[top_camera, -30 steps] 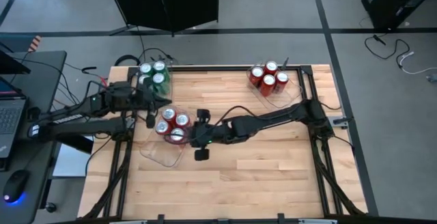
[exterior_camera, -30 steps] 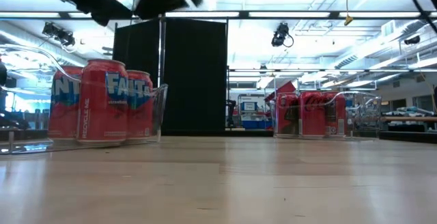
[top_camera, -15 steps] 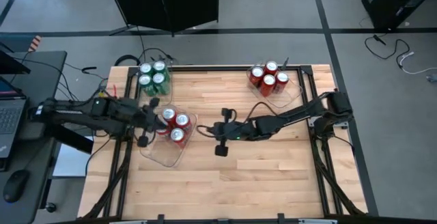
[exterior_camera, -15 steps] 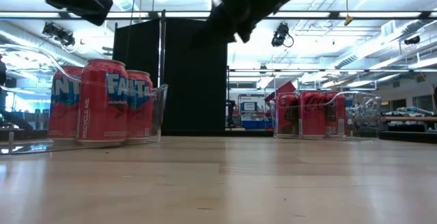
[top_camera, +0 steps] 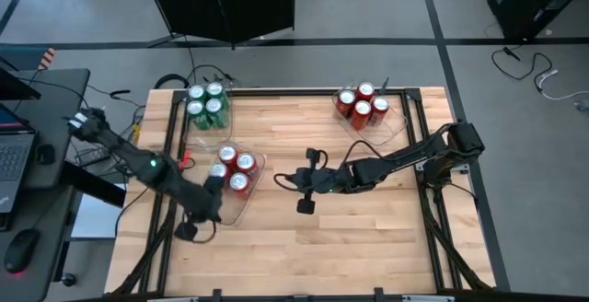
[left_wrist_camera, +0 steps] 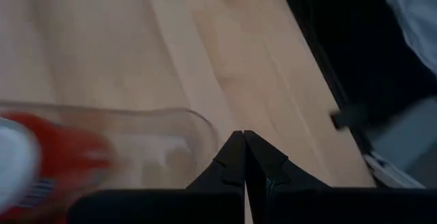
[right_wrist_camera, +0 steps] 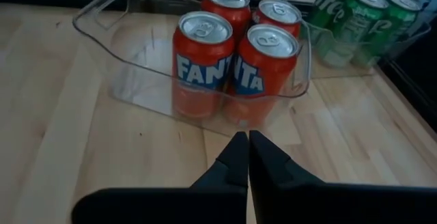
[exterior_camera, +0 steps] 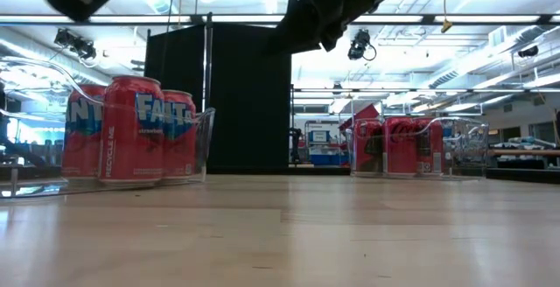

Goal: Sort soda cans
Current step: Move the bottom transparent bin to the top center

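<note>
Tabletop: cans (right_wrist_camera: 235, 60) ahead (right end effector (right_wrist_camera: 243, 157))

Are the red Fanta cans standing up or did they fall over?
Standing up. The Fanta cans sit upright in their clear tray, silver tops facing up.

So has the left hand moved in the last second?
Yes. The left hand has swung from beside the green cans to the near end of the Fanta tray.

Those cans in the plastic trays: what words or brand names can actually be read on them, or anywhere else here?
"FANTA": on the two nearest red cans in the clear tray, right wrist view.
"FA", cut off: on a red can in the low view.
Green cans: white script logo, too partial to read.
Far red cans: too small to read.
</note>
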Robot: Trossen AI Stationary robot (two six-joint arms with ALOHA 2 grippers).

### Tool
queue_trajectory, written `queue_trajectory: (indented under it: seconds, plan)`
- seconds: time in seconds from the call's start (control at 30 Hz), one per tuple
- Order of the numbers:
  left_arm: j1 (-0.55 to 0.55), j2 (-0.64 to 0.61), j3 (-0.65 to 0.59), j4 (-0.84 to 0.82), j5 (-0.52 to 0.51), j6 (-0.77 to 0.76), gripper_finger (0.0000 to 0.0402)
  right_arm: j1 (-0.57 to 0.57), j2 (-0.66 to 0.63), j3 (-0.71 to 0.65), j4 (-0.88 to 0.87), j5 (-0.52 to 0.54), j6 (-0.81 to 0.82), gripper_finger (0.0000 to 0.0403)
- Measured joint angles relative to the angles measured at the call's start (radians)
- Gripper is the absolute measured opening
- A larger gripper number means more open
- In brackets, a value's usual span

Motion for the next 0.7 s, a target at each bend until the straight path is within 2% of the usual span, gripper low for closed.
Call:
queue_trajectory:
  seconds: [0.23, 0.47, 0.7]
  plan:
    - [-0.125, 0.174, 0.036, -0.02, -0.014, -0.168, 0.0, 0.001, 0.0, 0.0, -0.009, 0.0, -0.008, 0.0]
    - [-0.169, 0.249, 0.036, -0.095, -0.171, -0.231, 0.0, 0.001, 0.001, 0.0, -0.014, 0.0, -0.03, 0.0]
    - [-0.169, 0.255, 0.033, -0.173, -0.285, -0.275, 0.0, 0.001, 0.001, 0.0, -0.022, 0.0, -0.029, 0.0]
